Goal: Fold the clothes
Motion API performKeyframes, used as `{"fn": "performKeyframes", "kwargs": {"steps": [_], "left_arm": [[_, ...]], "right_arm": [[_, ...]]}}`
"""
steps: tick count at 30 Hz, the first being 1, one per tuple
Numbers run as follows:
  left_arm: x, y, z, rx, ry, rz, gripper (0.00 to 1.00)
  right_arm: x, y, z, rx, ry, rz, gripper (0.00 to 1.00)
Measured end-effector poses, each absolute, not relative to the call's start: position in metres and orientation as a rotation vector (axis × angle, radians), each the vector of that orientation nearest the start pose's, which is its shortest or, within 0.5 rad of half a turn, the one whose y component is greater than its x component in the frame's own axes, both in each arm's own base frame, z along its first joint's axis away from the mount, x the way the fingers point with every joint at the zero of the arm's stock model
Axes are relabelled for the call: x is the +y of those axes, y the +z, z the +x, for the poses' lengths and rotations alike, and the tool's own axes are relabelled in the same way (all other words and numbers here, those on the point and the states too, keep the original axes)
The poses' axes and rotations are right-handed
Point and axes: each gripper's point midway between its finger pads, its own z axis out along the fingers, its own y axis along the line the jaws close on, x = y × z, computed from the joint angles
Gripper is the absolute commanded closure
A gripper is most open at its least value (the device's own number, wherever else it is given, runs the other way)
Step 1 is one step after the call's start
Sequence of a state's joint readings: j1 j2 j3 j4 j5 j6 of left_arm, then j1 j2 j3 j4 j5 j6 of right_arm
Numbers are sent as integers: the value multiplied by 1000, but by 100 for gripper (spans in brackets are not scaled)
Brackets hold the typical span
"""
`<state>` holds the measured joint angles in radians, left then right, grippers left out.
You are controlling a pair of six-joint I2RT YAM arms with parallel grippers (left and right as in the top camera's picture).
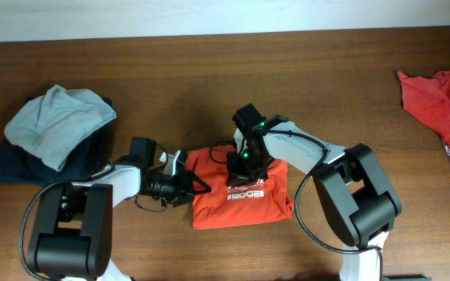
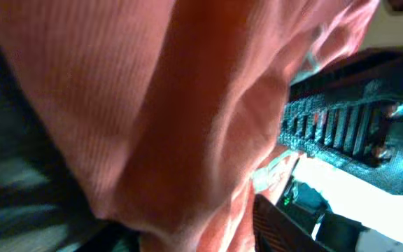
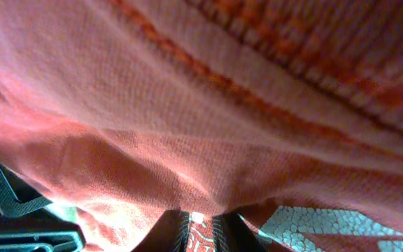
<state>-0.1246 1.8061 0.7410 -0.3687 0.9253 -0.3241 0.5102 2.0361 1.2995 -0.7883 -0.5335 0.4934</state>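
A folded orange-red T-shirt (image 1: 241,199) with white print lies at the table's middle. My right gripper (image 1: 244,166) presses down on its top. In the right wrist view its two dark fingertips (image 3: 174,232) stand close together, with a fold of printed shirt cloth (image 3: 187,105) pinched between them. My left gripper (image 1: 198,186) lies low at the shirt's left edge. Orange cloth (image 2: 173,105) fills the left wrist view, and only one dark finger (image 2: 283,227) shows clearly, so its grip is unclear. A second orange-red shirt (image 1: 444,101) lies spread at the far right edge.
A heap of light grey cloth (image 1: 61,121) on dark navy cloth (image 1: 22,164) sits at the left. The right arm's black ribbed body (image 2: 341,126) shows close beside the left gripper. Brown wooden table (image 1: 209,78) runs behind both arms.
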Motion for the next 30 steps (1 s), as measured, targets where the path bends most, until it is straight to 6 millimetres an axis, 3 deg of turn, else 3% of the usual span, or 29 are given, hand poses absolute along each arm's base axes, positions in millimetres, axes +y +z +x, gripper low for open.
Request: {"fn": "performKeyframes", "kwargs": {"steps": [6, 8, 11, 12, 19, 24, 26, 30], "left_arm": [[-177, 13, 270, 2833, -1459, -237, 50], [-182, 12, 272, 2830, -1440, -220, 65], [-190, 8, 271, 2849, -1407, -200, 96], [-192, 8, 270, 2851, -1400, -189, 100], [-193, 7, 271, 2851, -1394, -195, 99], [-182, 13, 278, 2812, -1381, -196, 99], [-175, 34, 288, 2731, -1359, -143, 100], [-157, 85, 310, 2537, -1271, -34, 99]], "right_arm": [[258, 8, 281, 3252, 823, -50, 82], [258, 8, 281, 3253, 823, -49, 82], [258, 8, 281, 3253, 822, -50, 82], [258, 8, 281, 3253, 822, -50, 82], [257, 8, 280, 3254, 822, -59, 82], [250, 9, 280, 3257, 817, -107, 82], [241, 16, 286, 3235, 797, -94, 81], [212, 53, 316, 3093, 758, -23, 82]]}}
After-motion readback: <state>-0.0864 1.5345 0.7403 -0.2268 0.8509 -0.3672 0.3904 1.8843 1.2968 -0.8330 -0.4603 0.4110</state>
